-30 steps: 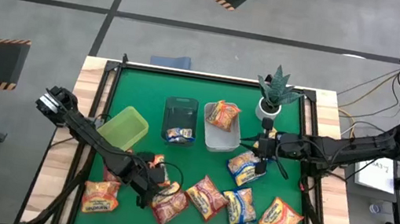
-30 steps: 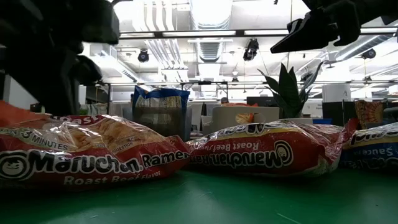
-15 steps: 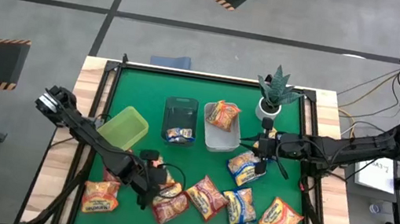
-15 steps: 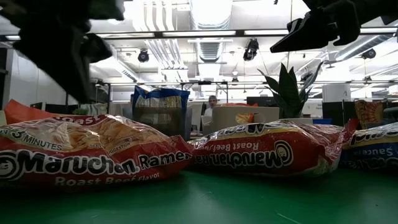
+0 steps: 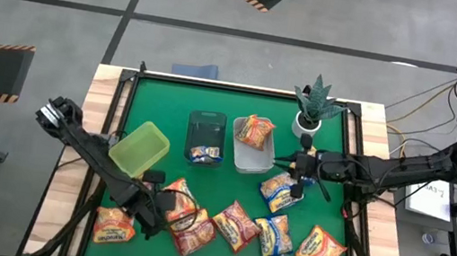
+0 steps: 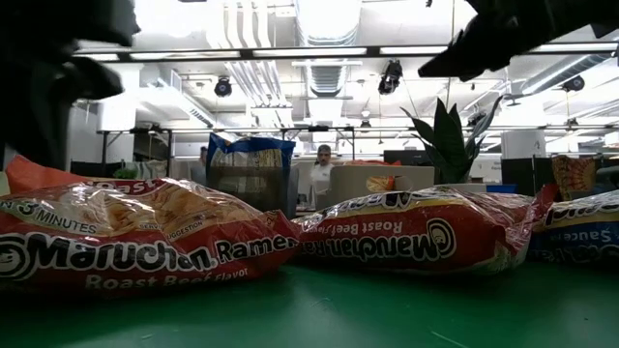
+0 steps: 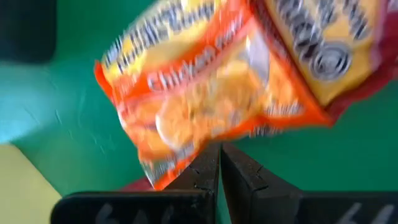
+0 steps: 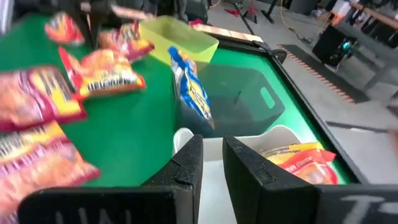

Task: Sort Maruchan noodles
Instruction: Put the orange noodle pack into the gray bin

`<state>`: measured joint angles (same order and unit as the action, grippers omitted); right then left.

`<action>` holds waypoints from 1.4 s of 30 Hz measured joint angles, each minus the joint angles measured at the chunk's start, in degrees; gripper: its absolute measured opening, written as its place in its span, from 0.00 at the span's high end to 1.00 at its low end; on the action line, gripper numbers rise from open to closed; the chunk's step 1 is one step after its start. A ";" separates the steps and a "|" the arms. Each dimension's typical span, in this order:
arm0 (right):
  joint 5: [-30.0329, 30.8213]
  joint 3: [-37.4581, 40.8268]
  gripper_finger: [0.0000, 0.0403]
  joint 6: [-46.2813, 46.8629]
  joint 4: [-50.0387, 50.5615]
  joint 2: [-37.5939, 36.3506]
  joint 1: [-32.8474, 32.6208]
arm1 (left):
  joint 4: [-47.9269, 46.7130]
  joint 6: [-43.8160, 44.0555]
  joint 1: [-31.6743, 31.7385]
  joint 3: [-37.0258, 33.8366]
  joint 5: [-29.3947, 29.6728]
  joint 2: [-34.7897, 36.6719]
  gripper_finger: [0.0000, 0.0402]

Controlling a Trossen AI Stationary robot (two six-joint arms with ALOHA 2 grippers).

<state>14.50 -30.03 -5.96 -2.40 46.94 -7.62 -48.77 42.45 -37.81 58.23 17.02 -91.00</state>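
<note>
A potted plant stands at the table's far right. The green bin holds nothing visible; the dark bin holds a blue packet, the grey bin an orange one. The left gripper is shut on nothing, just above an orange chicken packet. The right gripper, fingers slightly apart and holding nothing, hovers beside the grey bin. Red packets lie near.

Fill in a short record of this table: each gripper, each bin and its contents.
Left gripper: shut and empty, over the edge of the chicken packet
Right gripper: hovers beside the grey bin
Green bin: no packet seen inside
Dark bin: one blue-and-yellow packet
Grey bin: one orange packet
Loose packets: several, unsorted
</note>
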 joint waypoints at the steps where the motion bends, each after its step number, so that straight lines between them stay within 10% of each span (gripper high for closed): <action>1: -1.20 -0.29 0.87 1.49 -0.06 0.00 -0.15 | 0.45 0.71 -0.39 -0.99 0.00 0.00 1.00; 17: -5.95 -6.07 0.87 26.04 -4.11 4.83 -5.51 | 24.43 -10.13 4.42 -12.72 17.57 -0.04 1.00; 42: -10.07 -35.89 0.87 42.03 3.82 48.67 -5.75 | 36.70 -16.50 -0.46 -14.76 16.92 2.93 1.00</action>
<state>4.44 -65.92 36.07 1.42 95.61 -13.37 -12.07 25.94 -38.27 43.47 33.93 -88.07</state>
